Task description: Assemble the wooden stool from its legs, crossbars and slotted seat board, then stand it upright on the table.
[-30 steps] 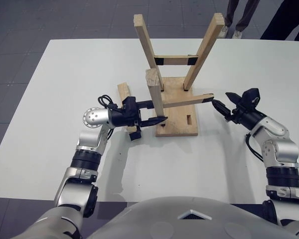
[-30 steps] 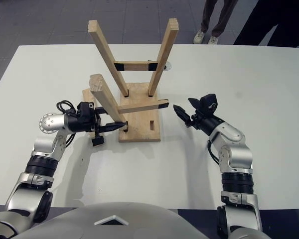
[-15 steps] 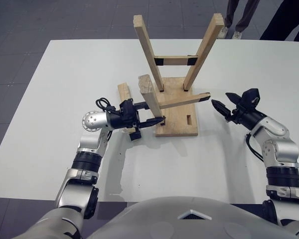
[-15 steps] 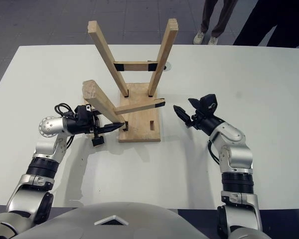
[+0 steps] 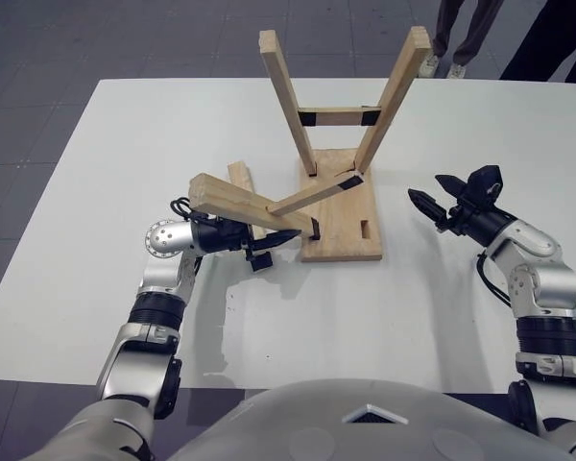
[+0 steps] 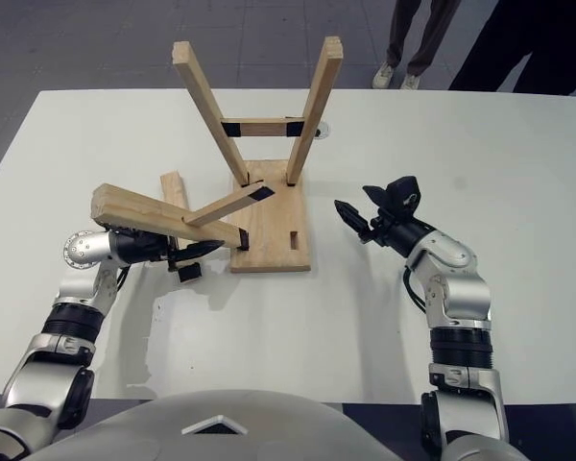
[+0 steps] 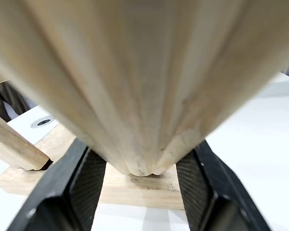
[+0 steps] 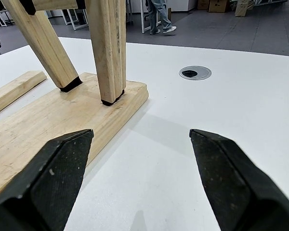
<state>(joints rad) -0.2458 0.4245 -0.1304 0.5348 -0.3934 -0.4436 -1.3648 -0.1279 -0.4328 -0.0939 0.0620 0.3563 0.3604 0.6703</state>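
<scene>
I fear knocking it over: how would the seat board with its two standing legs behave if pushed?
Likely top-heavy: the legs rise tall above the seat board, so a high push may tip it. A low push might slide it across the smooth table. It looks stiff, the crossbar bracing both legs.

Silver-grey segmented housings with black ribbed joints on left arm [image 5: 160, 305] and right arm [image 5: 542, 288], looped black wrist cables [image 5: 180, 205], screw-dotted round wrist cap [image 5: 160, 238], black left end effector [image 5: 290, 233] and right end effector [image 5: 425, 188], cross-hatched pads [image 7: 89, 180].
</scene>
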